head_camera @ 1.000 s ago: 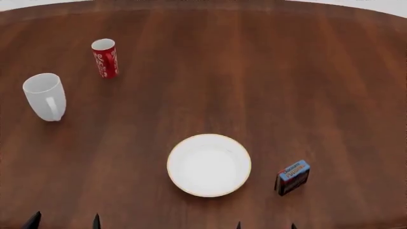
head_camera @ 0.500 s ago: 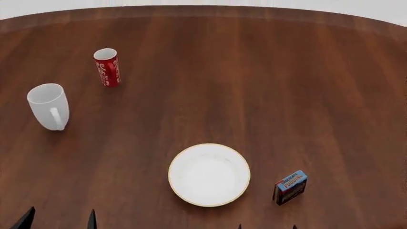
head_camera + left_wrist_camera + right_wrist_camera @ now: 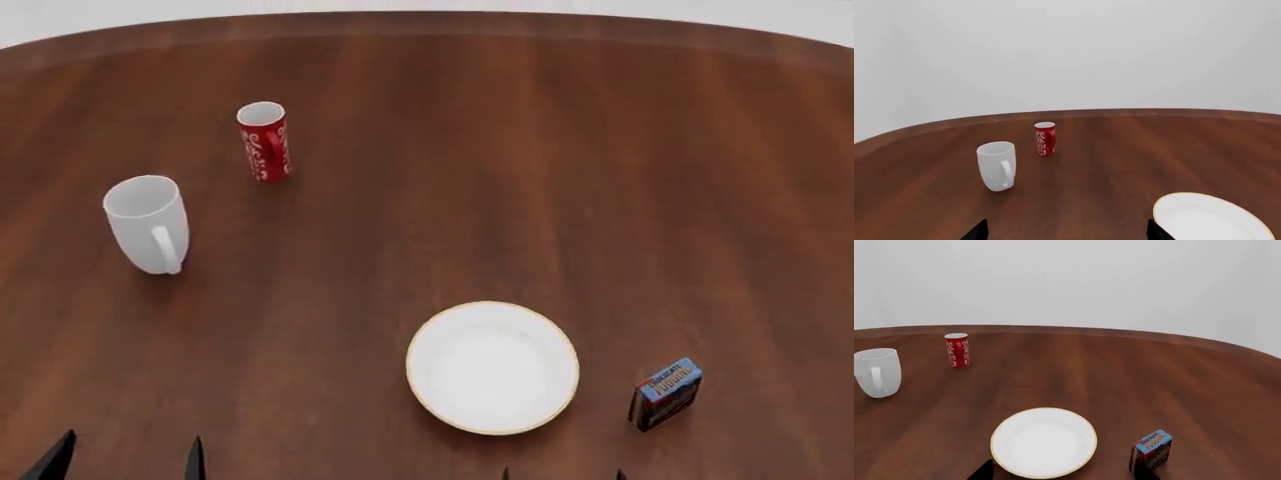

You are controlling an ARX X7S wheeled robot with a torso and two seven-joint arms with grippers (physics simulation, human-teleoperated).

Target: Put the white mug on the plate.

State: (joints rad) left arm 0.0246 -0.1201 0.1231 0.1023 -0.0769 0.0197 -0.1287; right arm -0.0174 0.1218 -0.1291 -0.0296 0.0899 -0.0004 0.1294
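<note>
Red mug (image 3: 263, 141) just beyond white mug (image 3: 147, 224)

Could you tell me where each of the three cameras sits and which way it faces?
Head view: on the head, looking down at the white mug, red mug, plate and small box; fingertips at the bottom edge.
Left wrist view: low by the left gripper, facing white mug, red mug, wall.
Right wrist view: low by the right gripper, over plate and box.
All share both mugs and the plate.

The glossy white mug (image 3: 146, 223) stands upright (handle facing the robot) on the left, well apart from the empty gold-rimmed white plate (image 3: 493, 367) lying nearer.
</note>
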